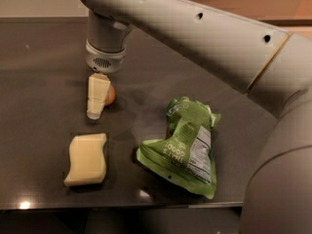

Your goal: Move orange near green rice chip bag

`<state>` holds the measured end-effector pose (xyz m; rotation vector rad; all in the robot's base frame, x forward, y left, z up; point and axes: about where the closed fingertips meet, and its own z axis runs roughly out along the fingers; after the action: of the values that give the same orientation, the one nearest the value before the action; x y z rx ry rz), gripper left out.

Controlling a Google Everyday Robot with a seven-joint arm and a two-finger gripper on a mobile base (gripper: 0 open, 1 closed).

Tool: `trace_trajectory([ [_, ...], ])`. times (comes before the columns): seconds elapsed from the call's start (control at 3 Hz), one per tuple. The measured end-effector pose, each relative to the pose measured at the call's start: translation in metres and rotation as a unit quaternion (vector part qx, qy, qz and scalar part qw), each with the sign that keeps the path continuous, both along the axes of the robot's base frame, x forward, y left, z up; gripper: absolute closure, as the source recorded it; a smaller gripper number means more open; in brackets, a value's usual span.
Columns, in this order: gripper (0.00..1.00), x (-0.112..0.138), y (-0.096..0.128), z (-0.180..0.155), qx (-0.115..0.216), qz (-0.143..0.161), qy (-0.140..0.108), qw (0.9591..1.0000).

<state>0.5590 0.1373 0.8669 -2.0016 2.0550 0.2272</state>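
hand [99,101] against smooth round orange [111,95], grip unclear; crumpled green foil bag [184,145] apart.

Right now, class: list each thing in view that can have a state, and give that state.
End effector: low over the table, against the orange.
Orange: on the table, partly hidden by the end effector, apart from the bag.
Bag: crumpled, lying on the table, label showing.
Block: lying flat, untouched.

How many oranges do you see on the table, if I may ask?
1: the orange sits at the hand, up and left of the bag; the hand partly hides it. No others show.
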Motion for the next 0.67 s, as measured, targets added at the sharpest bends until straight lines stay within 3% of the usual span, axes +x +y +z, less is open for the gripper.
trace_trajectory([
  [0.67, 0.41, -0.0031, 0.0116, -0.0129, -0.012, 0.014, 0.009, 0.9998],
])
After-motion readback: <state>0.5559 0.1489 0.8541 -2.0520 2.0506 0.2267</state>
